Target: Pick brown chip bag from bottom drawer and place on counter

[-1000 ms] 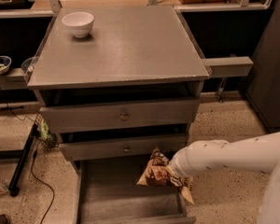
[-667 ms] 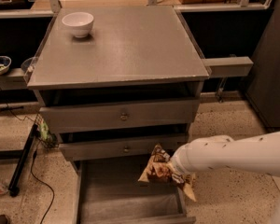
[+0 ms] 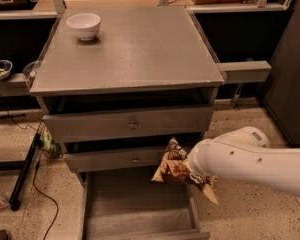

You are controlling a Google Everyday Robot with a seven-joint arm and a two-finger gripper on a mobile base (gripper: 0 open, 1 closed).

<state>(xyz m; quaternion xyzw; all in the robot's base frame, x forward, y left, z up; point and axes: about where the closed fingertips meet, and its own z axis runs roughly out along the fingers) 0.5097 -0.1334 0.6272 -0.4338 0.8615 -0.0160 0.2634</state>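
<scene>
The brown chip bag [image 3: 171, 167] hangs in the air above the right side of the open bottom drawer [image 3: 135, 201], level with the middle drawer's front. My gripper [image 3: 191, 168] is at the end of the white arm reaching in from the right, shut on the bag's right side and mostly hidden behind the arm's wrist. The bag's lower corner pokes out below the arm. The drawer floor shows bare grey. The counter [image 3: 140, 44] is the flat grey top of the cabinet, well above the bag.
A white bowl [image 3: 84, 25] stands at the counter's back left corner. Two knobbed drawers [image 3: 133, 125] sit partly pulled out above the bottom one. A narrow grey side shelf [image 3: 242, 71] juts out at the right. Cables and a black stand leg [image 3: 25, 171] lie on the floor at left.
The arm has lifted the bag a little higher, from just over the bottom drawer to the height of the middle drawer's front.
</scene>
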